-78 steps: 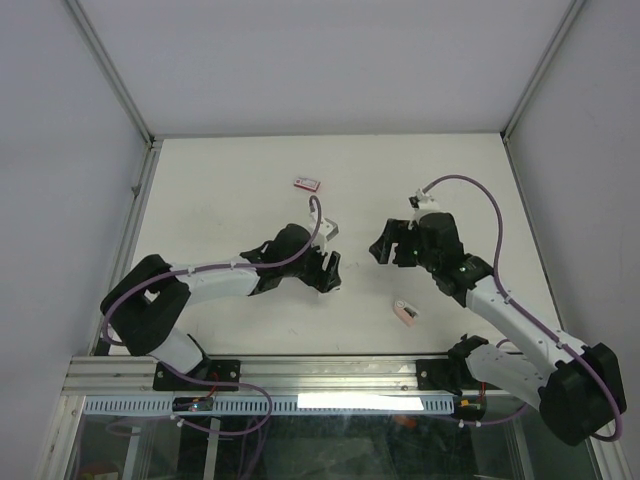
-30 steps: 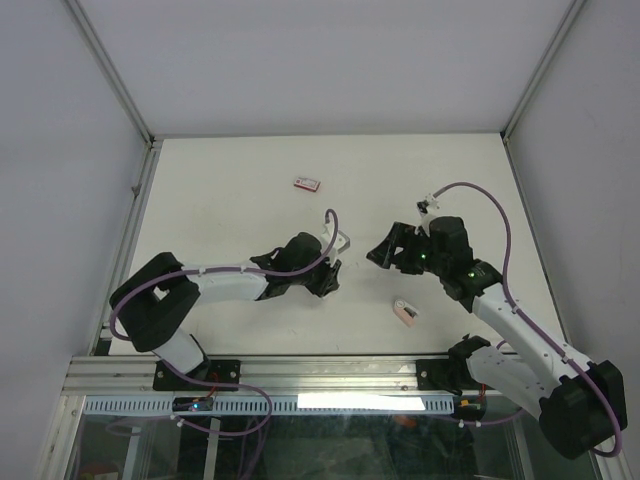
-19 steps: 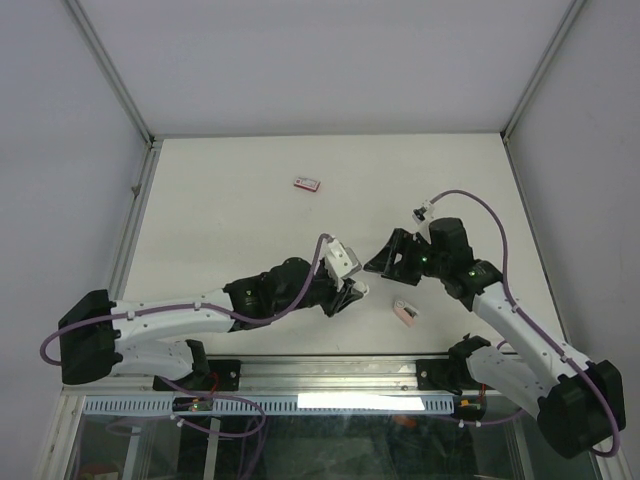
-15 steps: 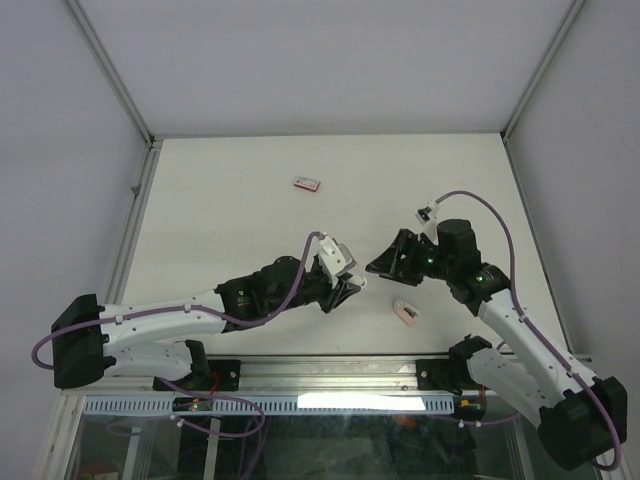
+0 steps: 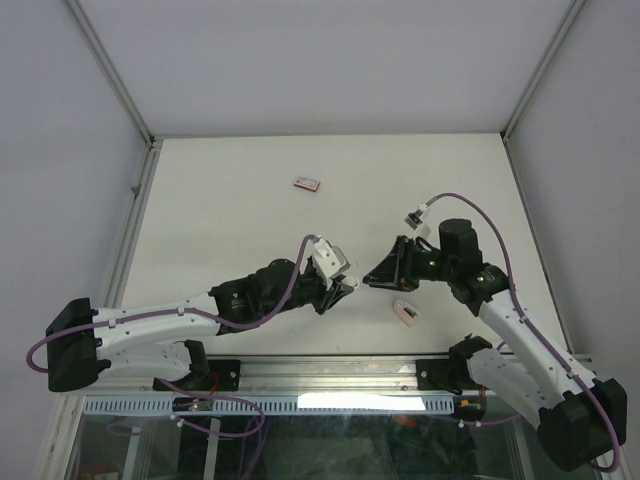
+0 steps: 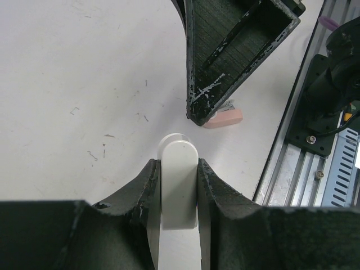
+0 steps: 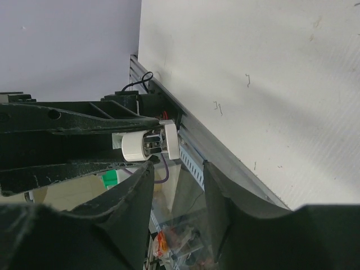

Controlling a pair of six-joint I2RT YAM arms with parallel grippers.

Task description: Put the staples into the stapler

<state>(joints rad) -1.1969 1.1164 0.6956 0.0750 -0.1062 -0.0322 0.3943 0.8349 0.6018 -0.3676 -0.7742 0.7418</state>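
Observation:
My left gripper (image 5: 345,287) is shut on a white round-ended stapler (image 6: 179,185), clamped by its sides and held above the table. In the right wrist view the stapler's end (image 7: 149,146) shows metal inside, between the left gripper's long black fingers. My right gripper (image 5: 372,280) faces it tip to tip, open, with a narrow empty gap between its fingers (image 7: 177,166); one of its fingers (image 6: 236,62) hangs close ahead of the stapler. The small red-pink staples box (image 5: 307,184) lies far back on the table. No loose staples show.
A small pink and white object (image 5: 405,313) lies on the table below the right gripper, also seen in the left wrist view as a pink object (image 6: 223,118). The metal rail (image 5: 330,375) runs along the near table edge. Walls enclose the sides.
The left arm has stretched toward the front centre, carrying the stapler up to the right gripper. The right gripper has turned toward it and its jaws have narrowed.

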